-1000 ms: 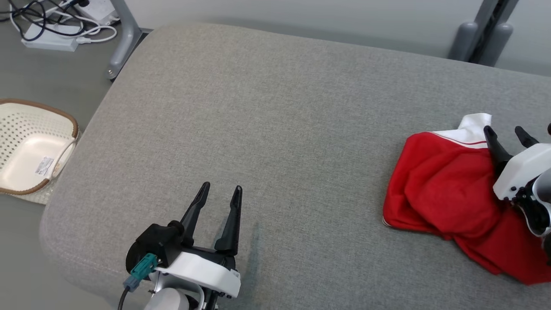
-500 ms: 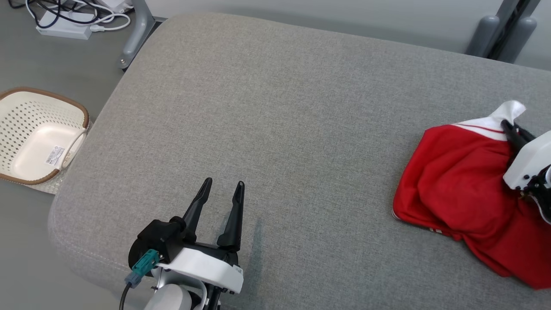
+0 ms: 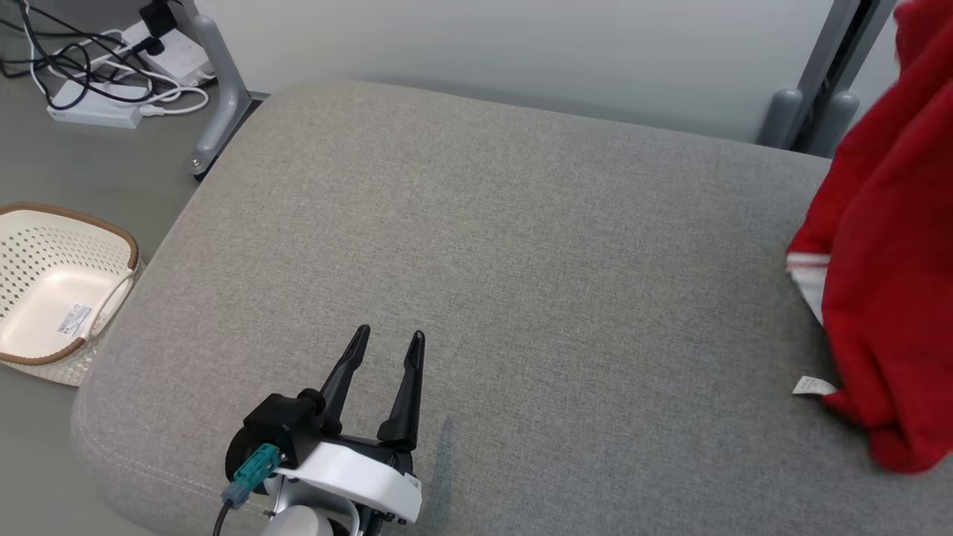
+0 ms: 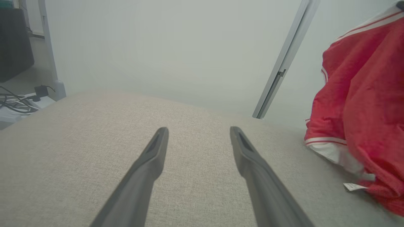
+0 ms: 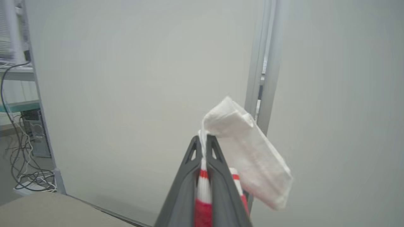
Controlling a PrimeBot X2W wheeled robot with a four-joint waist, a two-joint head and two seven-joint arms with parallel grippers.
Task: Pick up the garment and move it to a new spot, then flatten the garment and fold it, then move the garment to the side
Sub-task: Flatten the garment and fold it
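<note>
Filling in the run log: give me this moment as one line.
step: pick up | right gripper: shut on garment | garment: hanging over cushion | left gripper: open, empty

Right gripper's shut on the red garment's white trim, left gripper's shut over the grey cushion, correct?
No: the left gripper is open, fingers spread over the grey cushion, as the left wrist view shows. The right gripper is indeed shut on the white trim of the red garment.

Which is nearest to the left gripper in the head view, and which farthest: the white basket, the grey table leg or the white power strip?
1. White basket: on the floor off the cushion's near-left side, nearest the left gripper.
2. Grey table leg: at the cushion's far-left corner.
3. White power strip: on the floor, farther left beyond the leg.
</note>
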